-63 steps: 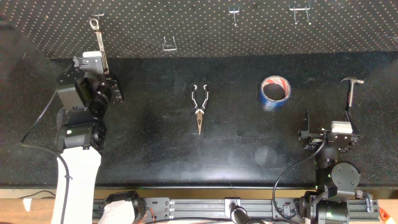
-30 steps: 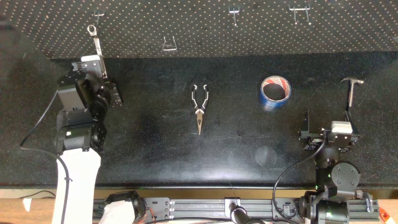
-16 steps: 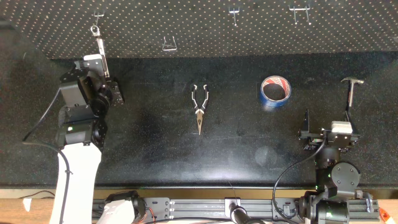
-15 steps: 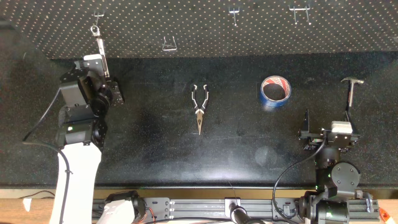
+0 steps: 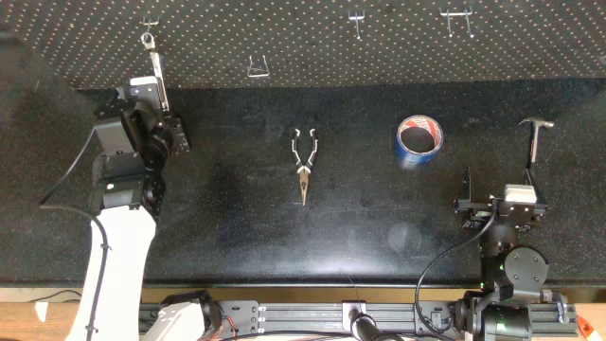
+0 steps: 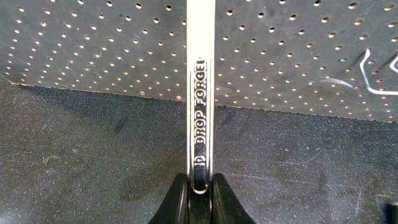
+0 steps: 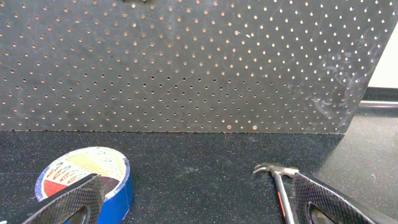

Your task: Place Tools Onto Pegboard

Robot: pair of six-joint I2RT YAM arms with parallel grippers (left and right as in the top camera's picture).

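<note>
My left gripper (image 5: 157, 93) is shut on a silver wrench (image 5: 153, 59) and holds it up against the pegboard (image 5: 312, 43); the ring end sits just below the far-left hook (image 5: 150, 23). In the left wrist view the wrench shaft (image 6: 200, 93) runs straight up from my pinched fingers (image 6: 179, 200). Pliers (image 5: 303, 161) lie mid-table. A blue tape roll (image 5: 418, 139) and a small hammer (image 5: 534, 142) lie on the right. My right gripper (image 5: 497, 194) is held up near the right base, open, with the tape roll (image 7: 84, 174) and hammer (image 7: 278, 180) ahead of it.
More wire hooks hang on the pegboard: one triangular (image 5: 258, 66), one at centre (image 5: 356, 17), one at right (image 5: 457, 16). The black tabletop (image 5: 237, 218) lies bare between the tools. A wire hook (image 6: 379, 74) shows beside the wrench in the left wrist view.
The left gripper has lowered the wrench slightly along the pegboard, bringing its ring end closer to the far-left hook. The right arm has stayed still.
</note>
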